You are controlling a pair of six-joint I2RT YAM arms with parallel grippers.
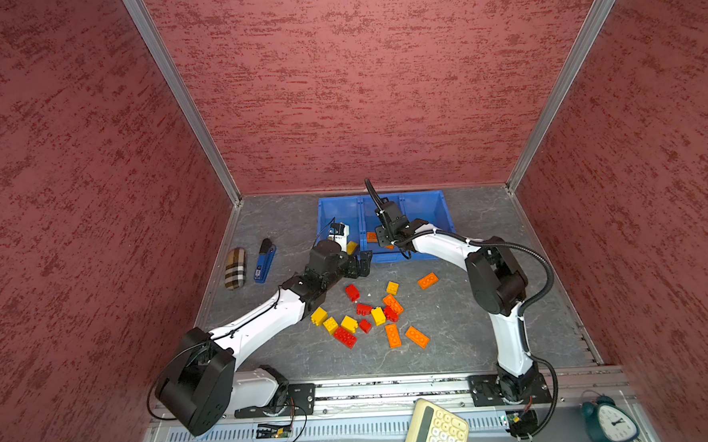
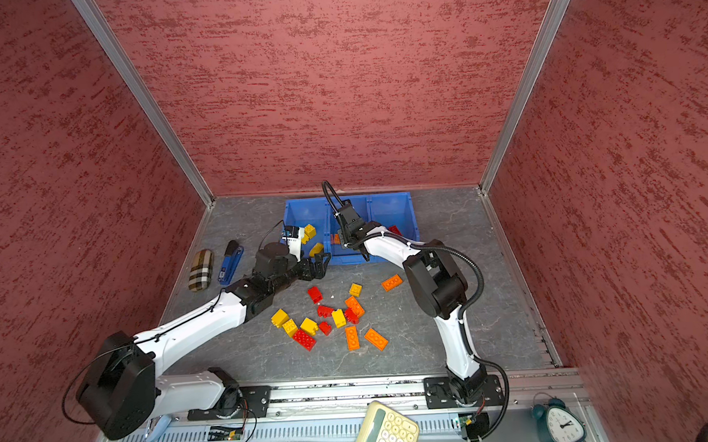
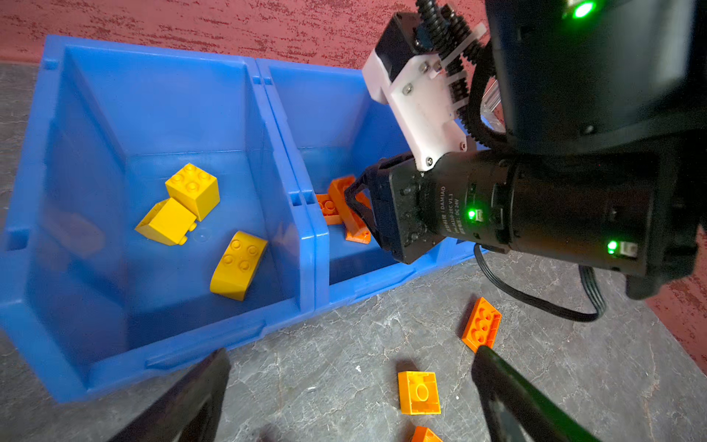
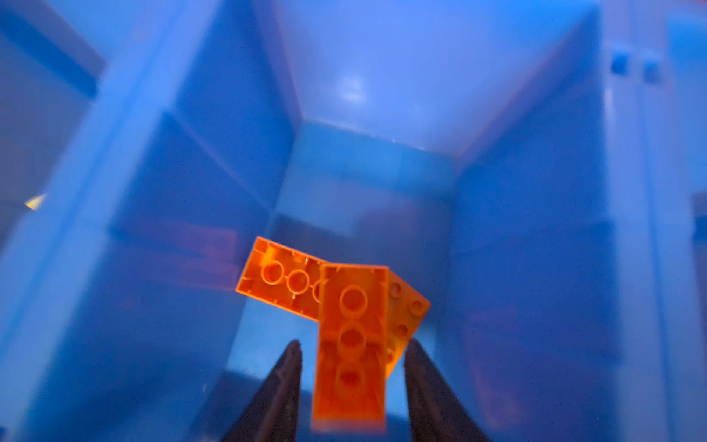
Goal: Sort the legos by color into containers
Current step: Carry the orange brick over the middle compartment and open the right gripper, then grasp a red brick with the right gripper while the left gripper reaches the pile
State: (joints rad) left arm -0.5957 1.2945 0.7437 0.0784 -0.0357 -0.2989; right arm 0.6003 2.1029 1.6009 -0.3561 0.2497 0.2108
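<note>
Orange brick point(image 4: 352, 298) is dropping between the right gripper's point(image 4: 352, 342) parted jaws; striking bricks point(image 4: 275, 279) beneath, it risks bouncing from the container point(image 4: 375, 95). Left gripper point(image 3: 352, 352) is hovering open, empty.

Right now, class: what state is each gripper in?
Left gripper: open, empty.
Right gripper: open; long orange plastic brick loose between its jaws.

Three containers point(image 1: 424, 205), roughly twenty legos point(image 1: 345, 337)
</note>
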